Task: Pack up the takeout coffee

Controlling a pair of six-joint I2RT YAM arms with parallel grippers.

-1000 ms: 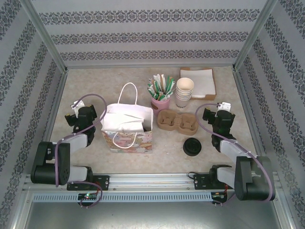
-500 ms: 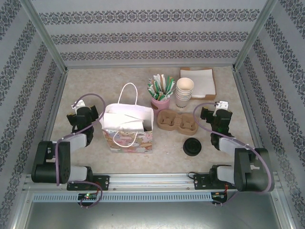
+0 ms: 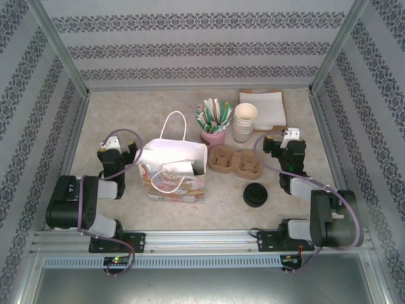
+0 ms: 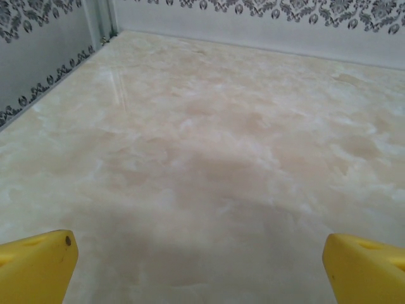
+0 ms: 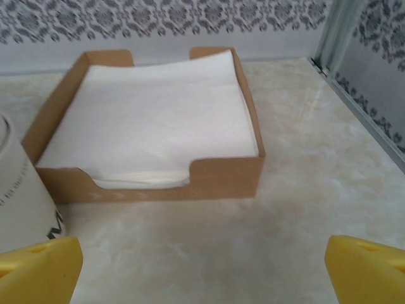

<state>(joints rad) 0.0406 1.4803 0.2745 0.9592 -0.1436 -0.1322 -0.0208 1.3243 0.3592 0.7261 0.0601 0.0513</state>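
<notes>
The left gripper point(image 4: 201, 272) is wide open and empty, low over the table point(image 4: 209, 158), just left of the paper bag point(image 3: 174, 180) in the middle of the top view. The right gripper point(image 5: 202, 272) is wide open and empty too, facing the napkin box point(image 5: 224, 174). A white thing point(image 3: 179, 168) sits in the bag; I cannot tell if it is the coffee. A black lid point(image 3: 254, 194) lies lower right of the bag.

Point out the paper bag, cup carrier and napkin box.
paper bag point(image 3: 182, 190), top view, patterned front.
cup carrier point(image 3: 235, 162), top view, middle ridge.
napkin box point(image 5: 224, 178), right wrist view, front wall.
</notes>
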